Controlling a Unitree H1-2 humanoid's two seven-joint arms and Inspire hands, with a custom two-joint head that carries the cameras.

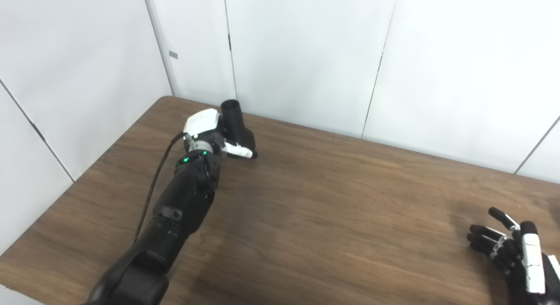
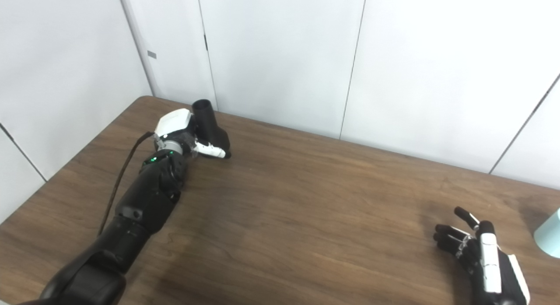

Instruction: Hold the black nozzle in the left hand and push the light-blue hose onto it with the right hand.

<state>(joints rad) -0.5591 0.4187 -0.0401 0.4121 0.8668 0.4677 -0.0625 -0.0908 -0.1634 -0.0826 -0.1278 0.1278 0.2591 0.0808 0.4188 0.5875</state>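
Observation:
The black nozzle (image 1: 236, 123) stands near the table's far left, its round opening up. My left hand (image 1: 210, 136) is closed around the nozzle's lower part, thumb across its front. My right hand (image 1: 512, 252) is open and empty at the near right, fingers apart above the table. The light-blue hose (image 2: 550, 238) shows only as a pale end at the right edge of the right eye view, just right of my right hand and apart from it.
The brown wooden table (image 1: 328, 217) fills the lower part of the view. White wall panels (image 1: 306, 47) stand close behind its far edge and along its left side. A black cable (image 1: 153, 182) runs along my left forearm.

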